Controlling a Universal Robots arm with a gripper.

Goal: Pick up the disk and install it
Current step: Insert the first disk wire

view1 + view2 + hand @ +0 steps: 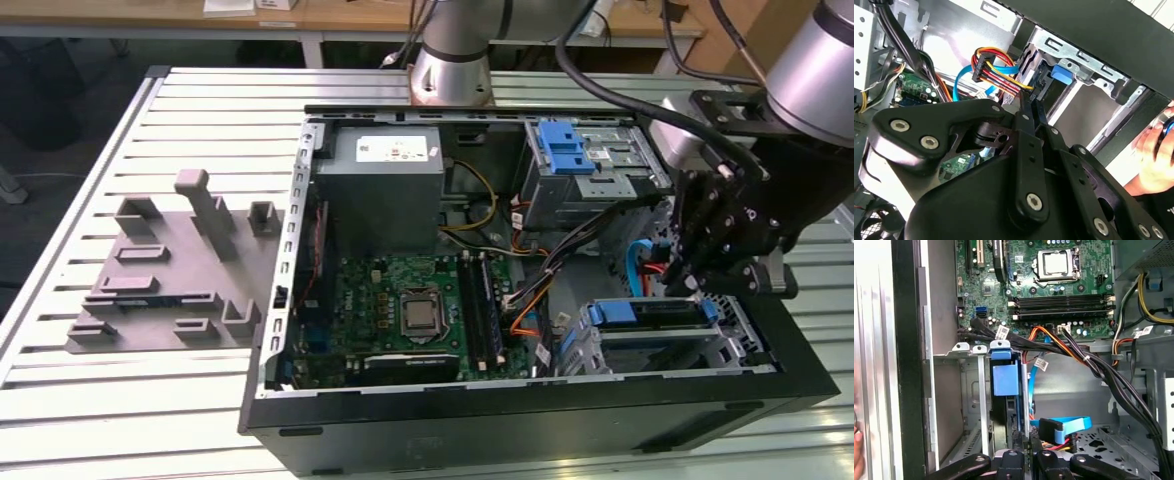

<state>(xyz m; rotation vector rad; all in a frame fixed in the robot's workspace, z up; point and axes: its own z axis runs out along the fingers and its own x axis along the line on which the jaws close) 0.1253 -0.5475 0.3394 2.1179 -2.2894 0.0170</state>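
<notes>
Blue plastic marks the disk (650, 313), which sits on edge in the metal drive bay (741, 345) at the case corner nearest the exterior view's right, its blue tab facing the motherboard (414, 310). In the first wrist view the disk (1005, 382) is already down between the bay's rails, with 1 empty slot beside it toward the case wall. The gripper (711, 283) hangs right over that bay, and its black fingers (1024, 450) are drawn narrow, pinched on the disk's rear edge as far as I can judge.

The worry is the wiring. A bundle of red, yellow and orange leads (996, 72) and a flat blue data cable (1064, 424) lie just beside the fingers, so any sideways drift could snag a connector or trap a lead between drive and rail. If the disk is slightly tilted in its slot, pushing on could jam the blue bracket against the rail rather than seat it. A person's hand (1156, 152) rests at the outer edge of the case, near the arm's linkage, and it could get caught if the arm swings out that way.
</notes>
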